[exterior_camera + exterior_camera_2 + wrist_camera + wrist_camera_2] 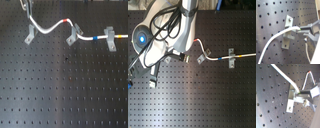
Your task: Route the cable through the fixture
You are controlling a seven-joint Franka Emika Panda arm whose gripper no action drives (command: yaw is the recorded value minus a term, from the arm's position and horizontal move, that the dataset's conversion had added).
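The white cable (49,29) runs in waves from the first exterior view's upper left, past its red band (65,21) and blue band (95,37), to the right. My gripper (27,11) is shut on the cable's left end, just above the fixture (30,36), a slim grey forked clip. In the first wrist view the cable (278,37) crosses in front of the fixture (288,31) into my gripper (301,31). The second wrist view shows the same: cable (283,75), fixture (292,101), gripper (302,95). I cannot tell whether the cable sits inside the fork.
A second slim clip (74,36) carries the cable at mid-board. A blocky grey clamp (110,39) holds it at the right. All stand on the black perforated board (65,90). In the second exterior view the arm (168,30) covers the upper left.
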